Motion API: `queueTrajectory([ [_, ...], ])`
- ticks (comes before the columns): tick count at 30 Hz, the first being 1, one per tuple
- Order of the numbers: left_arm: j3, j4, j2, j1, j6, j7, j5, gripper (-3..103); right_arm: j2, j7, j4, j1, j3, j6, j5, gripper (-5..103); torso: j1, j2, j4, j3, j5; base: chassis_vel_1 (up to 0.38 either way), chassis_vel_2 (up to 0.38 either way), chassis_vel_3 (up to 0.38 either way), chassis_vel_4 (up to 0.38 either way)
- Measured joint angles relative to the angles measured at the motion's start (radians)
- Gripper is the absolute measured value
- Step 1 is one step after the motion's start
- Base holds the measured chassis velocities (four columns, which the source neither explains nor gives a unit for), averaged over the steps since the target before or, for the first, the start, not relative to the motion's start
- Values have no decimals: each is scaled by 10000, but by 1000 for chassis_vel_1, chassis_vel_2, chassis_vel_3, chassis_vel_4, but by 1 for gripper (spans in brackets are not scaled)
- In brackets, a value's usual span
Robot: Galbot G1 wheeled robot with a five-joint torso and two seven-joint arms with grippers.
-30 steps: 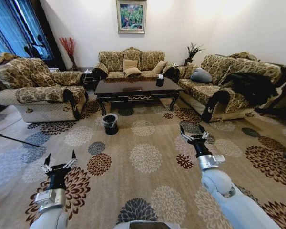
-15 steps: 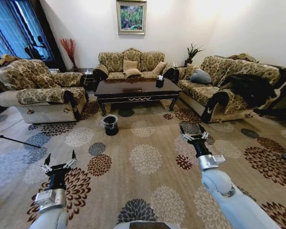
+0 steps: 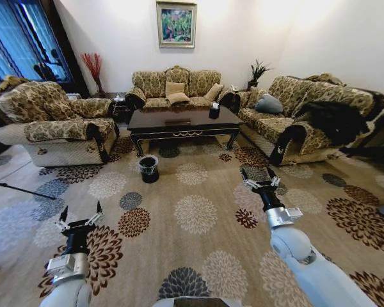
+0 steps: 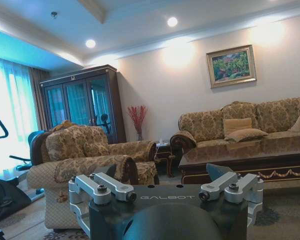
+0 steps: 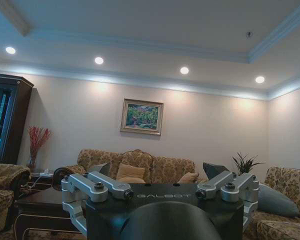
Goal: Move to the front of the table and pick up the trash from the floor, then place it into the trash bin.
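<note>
The robot stands well back on the floral carpet (image 3: 198,243), facing a sitting area of 3 gold-patterned sofas. The dark coffee table (image 3: 179,121) sits in the middle of them, gold scrollwork along its front edge and a small black tissue box (image 3: 214,110) near its right end. The black trash bin (image 3: 148,167) with its clear liner stands on the carpet just in front of the table's left front leg. From this far I cannot make out any litter on the floor.

Both arms are held low and forward, well apart from the table and bin. The left gripper (image 3: 80,216) hovers over a brown medallion with its fingers spread wide, empty. The right gripper (image 3: 260,180) reaches a little farther ahead, fingers also spread wide, empty.
</note>
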Motion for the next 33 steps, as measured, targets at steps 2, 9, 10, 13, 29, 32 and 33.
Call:
queueTrajectory([
  [2,0,0,0,0,0,0,0,100,0,0,0,0,0,0,0,100,61,154,0,87,0,0,0,0,0],
  [9,0,0,0,0,0,0,0,100,0,0,0,0,0,0,0,100,201,451,0,250,1,0,0,0,0],
  [10,0,0,0,0,0,0,0,100,0,0,0,0,0,0,0,100,227,511,-1,283,0,0,0,0,0],
  [13,0,0,0,0,0,0,0,100,0,0,0,0,0,0,0,100,307,700,-1,391,1,0,0,0,0],
  [29,0,0,0,0,0,0,0,100,0,0,0,0,0,0,0,100,645,1439,0,790,0,0,0,0,0],
  [32,0,0,0,0,0,0,0,100,0,0,0,0,0,0,0,100,657,1466,0,803,0,0,0,0,0],
  [33,0,0,0,0,0,0,0,100,0,0,0,0,0,0,0,100,660,1471,0,805,0,0,0,0,0],
])
